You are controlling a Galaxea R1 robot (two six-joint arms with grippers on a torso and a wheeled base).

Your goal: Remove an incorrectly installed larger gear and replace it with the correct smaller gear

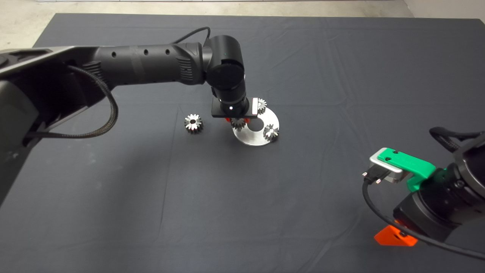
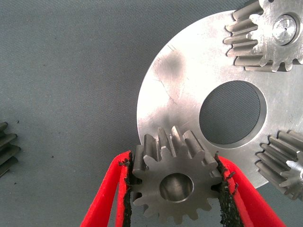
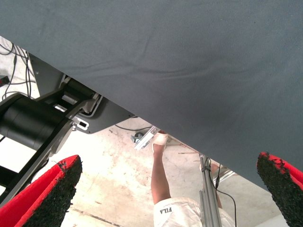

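My left gripper [image 1: 238,122] is shut on the smaller gear [image 1: 238,123], a bright-faced steel gear, at the near-left rim of the round steel plate [image 1: 250,138]. In the left wrist view the black pads [image 2: 127,189] press the gear [image 2: 189,163] from both sides over the plate [image 2: 180,85]. I cannot tell whether it rests on the plate. The larger gear [image 1: 193,123], with tall dark teeth, stands alone on the mat left of the plate; its edge shows in the left wrist view [image 2: 7,146]. My right gripper [image 1: 394,238] is parked at the lower right, open [image 3: 165,189] and empty.
Two more steel gears sit on the plate, one at its far side [image 1: 261,105] [image 2: 267,35] and one at its right side [image 1: 271,132] [image 2: 284,161]. The plate has a round centre hole [image 2: 232,113]. A person's leg [image 3: 161,175] shows beyond the mat's edge.
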